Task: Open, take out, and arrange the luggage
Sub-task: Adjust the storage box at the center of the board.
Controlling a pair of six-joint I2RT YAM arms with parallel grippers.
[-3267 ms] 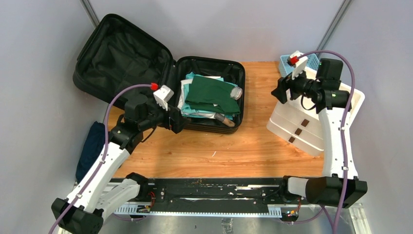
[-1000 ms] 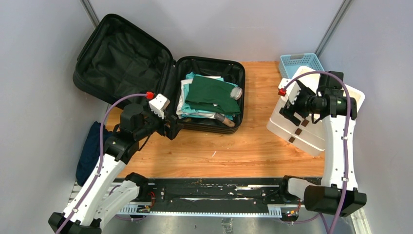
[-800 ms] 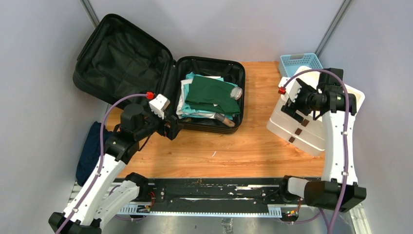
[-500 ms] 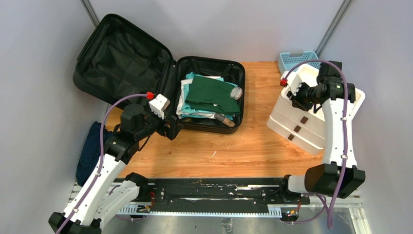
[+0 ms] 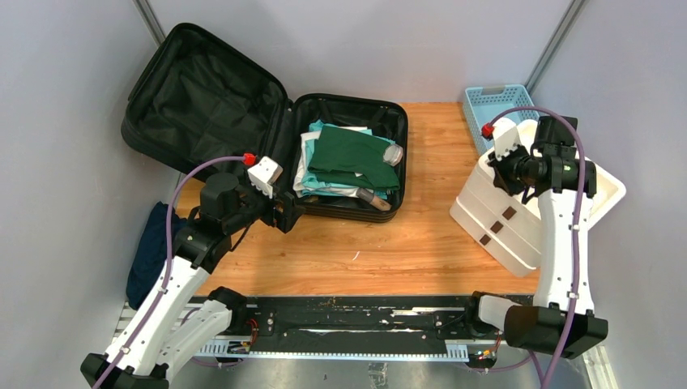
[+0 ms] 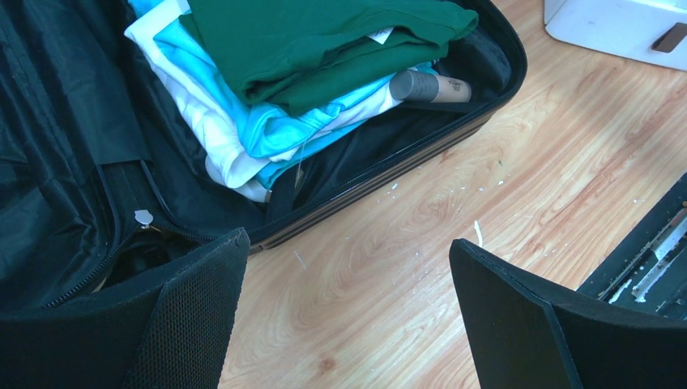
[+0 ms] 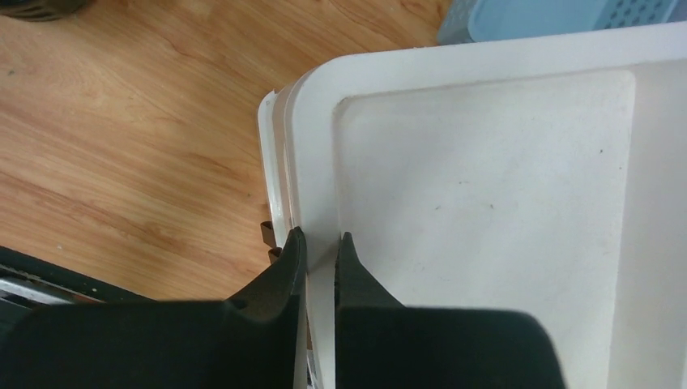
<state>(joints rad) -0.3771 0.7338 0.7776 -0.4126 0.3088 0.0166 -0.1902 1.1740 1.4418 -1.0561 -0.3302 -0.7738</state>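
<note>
The luggage [image 5: 202, 97] lies open at the back left, its lid leaning against the wall and its black lining [image 6: 73, 162] showing. A folded green shirt [image 5: 350, 154] [image 6: 316, 40] tops a stack of clothes in the base. A grey tube [image 6: 429, 86] lies beside the stack. My left gripper [image 5: 290, 212] [image 6: 347, 241] hangs open over bare wood just in front of the luggage's near rim, holding nothing. My right gripper [image 5: 498, 166] [image 7: 319, 237] is shut on the top rim of the white drawer unit [image 5: 518, 219] [image 7: 486, 162].
A light-blue mesh basket [image 5: 486, 101] [image 7: 526, 16] stands behind the drawer unit at the back right. A small bottle [image 5: 392, 154] rests by the clothes. A dark blue cloth [image 5: 150, 247] hangs off the table's left edge. A black rail [image 5: 348, 320] runs along the near edge.
My right gripper has closed on the drawer unit's rim and dragged the unit to the right, uncovering more of the basket. The left arm has not moved.
</note>
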